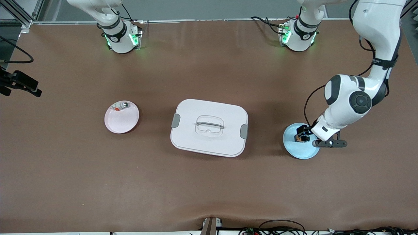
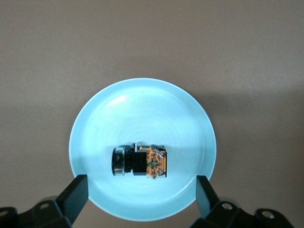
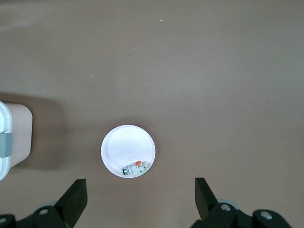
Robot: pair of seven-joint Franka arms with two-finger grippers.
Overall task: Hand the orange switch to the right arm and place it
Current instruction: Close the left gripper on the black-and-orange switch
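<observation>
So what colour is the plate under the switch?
Light blue plate, clearest in the left wrist view, under the orange switch.

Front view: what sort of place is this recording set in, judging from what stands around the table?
Likely a robotics lab bench: two arms bolted to a brown-covered table, aluminium framing at a corner, loose cables along the near edge. Staged props sit out: lidded white box, blue plate.

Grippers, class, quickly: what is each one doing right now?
Left gripper: open, over the orange switch, holding nothing.
Right gripper: open, empty.

No text, label or number can be read anywhere.
</observation>
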